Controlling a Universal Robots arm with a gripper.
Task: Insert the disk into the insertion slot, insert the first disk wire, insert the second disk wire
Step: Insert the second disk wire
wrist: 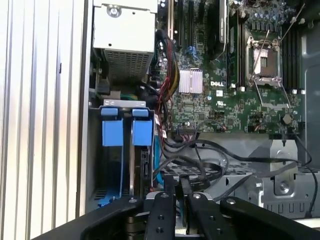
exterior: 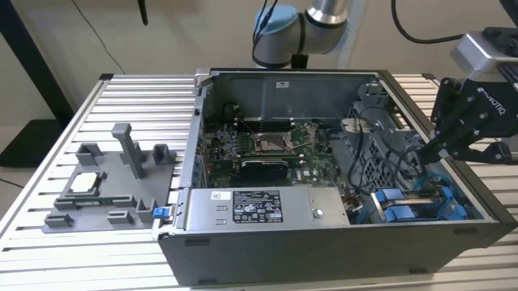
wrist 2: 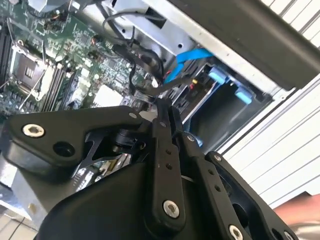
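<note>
1. Your black claw [wrist: 178,181] hangs beside the bay, fingers pressed close together. I cannot tell whether a wire is pinched between them.
2. The silver disk [wrist: 142,133], in its bright blue plastic carrier, sits in the grey sheet-metal insertion slot [wrist: 125,103].
3. The loose black disk wires [wrist: 210,150] look light and limp, so grip them at the stiff plug.
4. Room is tight, with the slot's thin metal edges and the green motherboard [wrist: 225,107] just beside.
</note>
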